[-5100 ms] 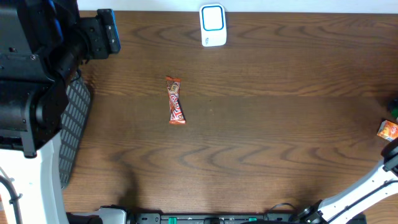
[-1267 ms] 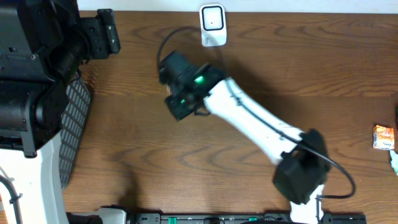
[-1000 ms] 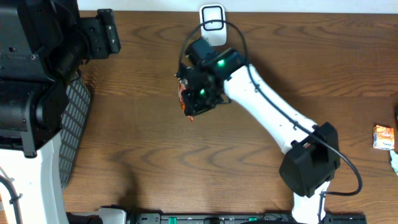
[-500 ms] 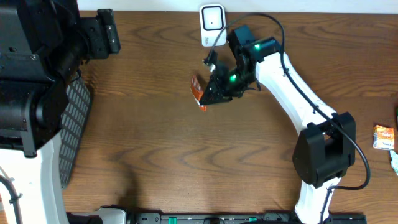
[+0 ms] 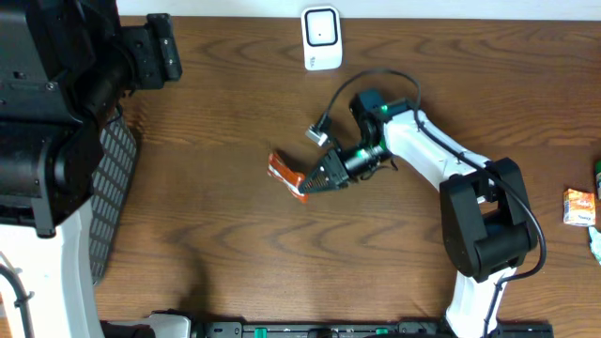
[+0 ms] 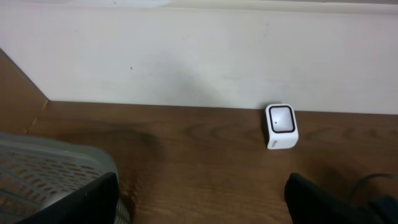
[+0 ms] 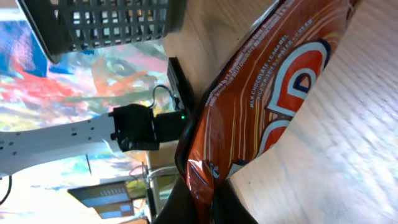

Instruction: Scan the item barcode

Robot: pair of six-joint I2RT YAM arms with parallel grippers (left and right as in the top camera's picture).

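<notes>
Hanging at the far left of the table [image 5: 235, 272], the left gripper [image 6: 199, 196] is standing wide open with nothing between its fingers, its camera looking across the wood toward the scanner [image 6: 281, 126]. Just beside it, a grey mesh basket [image 5: 113, 178] is sitting at the table's left edge.

Toward the middle, the right gripper [image 5: 315, 178] is pinching the candy bar [image 5: 285, 175] by one crimped end, jaws fully closed on the wrapper. In the wrist view the orange wrapper is stretching away from the fingertips over the wood; whether its far end is grazing the table cannot be told.

The step in hand is judged to be setting the bar back down on the table, while the scanner is standing upright at the table's rear edge, well apart from the bar. The next move is calling for opening the jaws to release the bar onto the table. No barcode is showing in either view, only the logo side.

Nothing is lying between bar and scanner, though the black cable [image 5: 376, 77] looping above the right arm [image 5: 427, 150] could be snagging. At the far right edge, an orange packet [image 5: 584, 205] is lying clear of the work.
</notes>
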